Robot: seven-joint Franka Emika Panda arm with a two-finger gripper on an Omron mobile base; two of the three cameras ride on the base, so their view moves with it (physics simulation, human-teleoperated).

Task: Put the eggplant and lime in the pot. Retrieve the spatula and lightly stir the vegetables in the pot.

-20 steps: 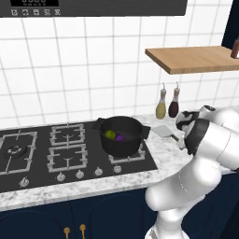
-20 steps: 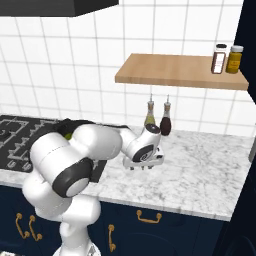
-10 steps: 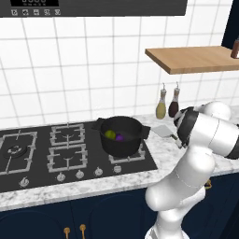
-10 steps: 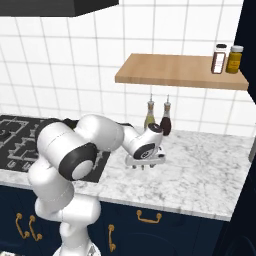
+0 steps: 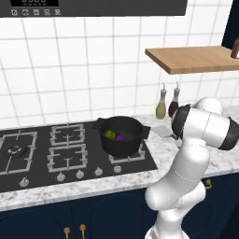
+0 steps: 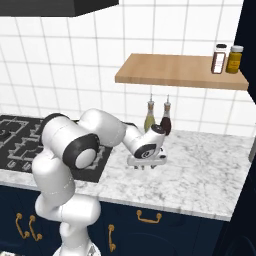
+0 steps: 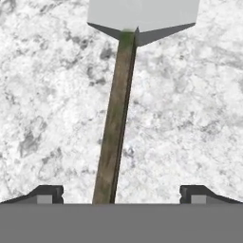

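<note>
1. The pot [image 5: 121, 136] stands on the right front burner of the black stove [image 5: 42, 156], its two short handles pointing left and right.
2. Inside the pot lie the lime [image 5: 110, 134] and the eggplant [image 5: 120, 137] — side by side, the lime to the left, close enough that they seem to touch.
3. The spatula [image 7: 124, 80] lies flat on the marble desk [image 6: 210, 170] to the right of the stove. In the hand view its light grey blade is at the top and the thin dark handle runs down toward the bottom edge.
4. In the left base view the blade of the spatula [image 5: 161, 130] peeks out just right of the pot's right handle, with the rest hidden behind the arm.
5. The gripper [image 7: 121, 192] hangs low over the desk, pointing down at the spatula handle. Its two fingertips [image 7: 46, 193] stand wide apart — one on each side of the handle, neither touching it. The handle runs a little left of the middle of the gap.
6. In the right base view the gripper [image 6: 146, 163] sits just above the desk, in front of two bottles [image 6: 157, 117] standing by the tiled wall.
7. A wooden shelf [image 6: 175, 72] above carries two small jars [image 6: 226, 58] at its right end.
</note>
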